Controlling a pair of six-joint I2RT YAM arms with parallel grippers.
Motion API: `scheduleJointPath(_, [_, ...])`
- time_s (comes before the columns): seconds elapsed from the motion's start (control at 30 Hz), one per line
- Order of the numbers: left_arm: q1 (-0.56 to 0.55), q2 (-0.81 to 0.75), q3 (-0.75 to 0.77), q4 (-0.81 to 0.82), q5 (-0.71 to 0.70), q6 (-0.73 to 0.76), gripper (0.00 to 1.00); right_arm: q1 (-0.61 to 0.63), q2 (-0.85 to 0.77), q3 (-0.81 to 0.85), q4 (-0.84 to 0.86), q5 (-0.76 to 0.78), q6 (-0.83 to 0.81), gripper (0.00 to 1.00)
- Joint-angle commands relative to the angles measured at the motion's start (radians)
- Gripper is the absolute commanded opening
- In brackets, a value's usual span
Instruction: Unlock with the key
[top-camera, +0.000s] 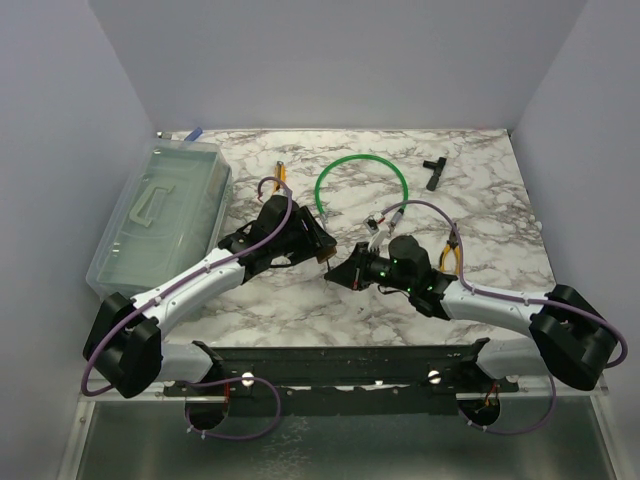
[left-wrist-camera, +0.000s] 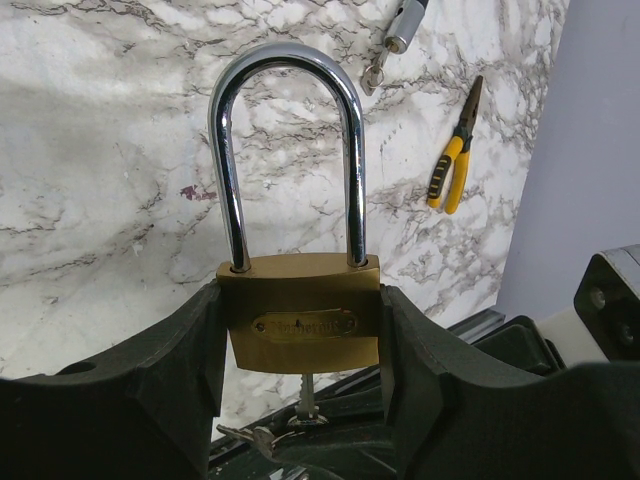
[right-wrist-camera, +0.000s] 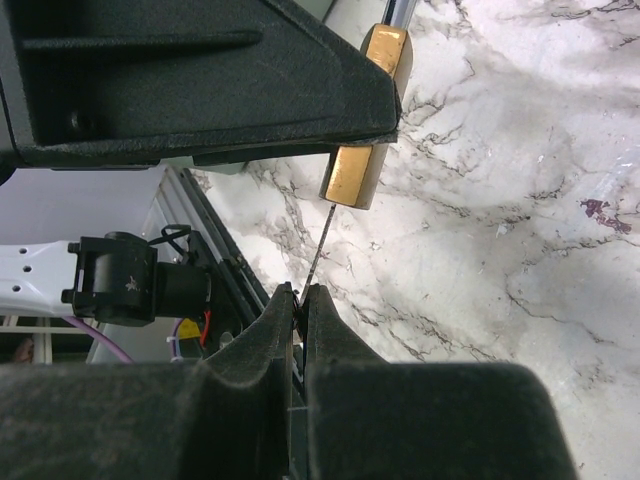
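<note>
So, far left on the desk (top-camera: 480, 210) there's a clear plastic box (top-camera: 160, 215) with its lid on. It's see-through-ish, but I honestly can't make out anything in it.

Just right of that, the left claw (left-wrist-camera: 300, 340) is clamped on a brass padlock (left-wrist-camera: 300, 290), gripping the body by its two sides with the shackle (left-wrist-camera: 290, 60) pointing away and both legs seated, so it's locked as far as I can see.

The key (right-wrist-camera: 318, 245) sits right under the padlock, between the two claws in the middle of the desk. Its thin blade runs up to the lock's underside and looks to be in the keyhole, though I can't tell how deep. The right claw (right-wrist-camera: 300, 295) is pinched tight on its head. What looks like a spare key or two (left-wrist-camera: 255, 437) hangs close by.

My take on handling: the key is tiny, light and stiff, but it's smooth, thin metal, so it'll probably want to slip or twist between the pads. Best place to hold it is the flat head, pads on the broad faces. Turn gently and in line with the blade so it doesn't bend.

Further right, yellow pliers (top-camera: 452, 255) lie beside the right arm.
</note>
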Motion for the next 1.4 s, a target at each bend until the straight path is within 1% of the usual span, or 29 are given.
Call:
scheduleJointPath(0.0, [-0.001, -0.041, 0.006, 0.071, 0.025, -0.005, 0.0, -0.002, -0.016, 0.011, -0.017, 0.024, -0.022, 0.0])
scheduleJointPath(0.5, [-0.002, -0.057, -0.015, 0.077, 0.039, -0.008, 0.0, -0.002, -0.037, 0.027, -0.044, 0.057, -0.041, 0.0])
scheduleJointPath(0.9, [-0.003, -0.066, -0.025, 0.089, 0.053, -0.005, 0.0, -0.002, -0.018, 0.045, -0.042, 0.059, -0.04, 0.0])
scheduleJointPath(1.37, [-0.003, -0.077, -0.035, 0.092, 0.057, 0.022, 0.0, -0.002, -0.043, 0.06, -0.089, 0.101, -0.044, 0.0])
